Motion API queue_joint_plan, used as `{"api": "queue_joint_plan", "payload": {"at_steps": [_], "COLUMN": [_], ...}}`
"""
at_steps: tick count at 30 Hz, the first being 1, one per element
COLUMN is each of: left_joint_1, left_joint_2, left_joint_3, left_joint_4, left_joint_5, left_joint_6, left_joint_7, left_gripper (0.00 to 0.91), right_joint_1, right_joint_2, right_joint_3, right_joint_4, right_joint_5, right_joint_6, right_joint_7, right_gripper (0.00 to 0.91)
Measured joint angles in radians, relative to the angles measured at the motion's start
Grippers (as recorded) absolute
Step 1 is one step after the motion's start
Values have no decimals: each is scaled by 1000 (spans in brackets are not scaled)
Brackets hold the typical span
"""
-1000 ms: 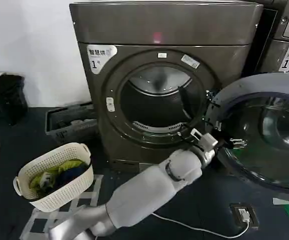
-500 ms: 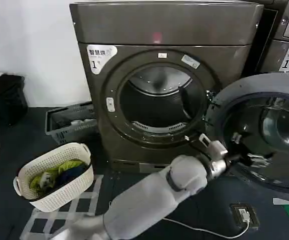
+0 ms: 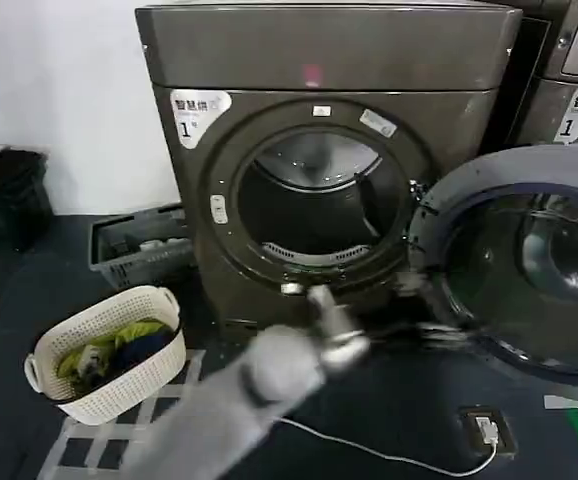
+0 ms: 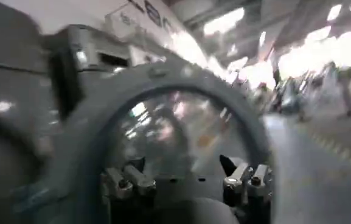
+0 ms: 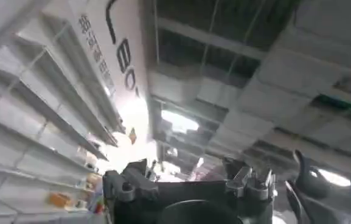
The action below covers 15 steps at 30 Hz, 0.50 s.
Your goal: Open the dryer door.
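Here the left gripper [image 4: 187, 179] is seen in the left wrist view with its jaws apart and nothing between them, pointed at the grey inner face of the dryer door [image 4: 163, 128]. In the head view the left arm [image 3: 269, 370] is blurred low before the machine, and the dryer door [image 3: 529, 260] lies to its right, swung wide on its hinge beside the drum opening [image 3: 314, 205], inner face toward the robot. The door is thus placed nearer the right arm's reach than the left's. The right gripper [image 5: 190, 182] is seen raised, jaws apart, facing the ceiling. The task is judged not yet done.
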Motion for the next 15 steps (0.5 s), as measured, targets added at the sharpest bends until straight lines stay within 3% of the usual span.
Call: {"api": "queue_joint_plan", "payload": {"at_steps": [6, 9, 15], "left_joint_1": [134, 193, 291], "left_joint_2": [186, 264, 412], "left_joint_3": [-176, -273, -413], "left_joint_4": [-14, 6, 67], "left_joint_5": [167, 259, 441], "left_joint_6": [-22, -59, -136], "left_joint_7": [13, 27, 33], "left_gripper": [907, 907, 907], "right_joint_1": [-8, -12, 3], "right_joint_2": [-52, -73, -114], "right_joint_3": [7, -3, -28], "right_joint_4": [-39, -70, -131], "right_joint_5": [89, 132, 141], "right_joint_6": [-82, -86, -73], "right_joint_7": [26, 12, 2], "right_gripper": [907, 907, 907]}}
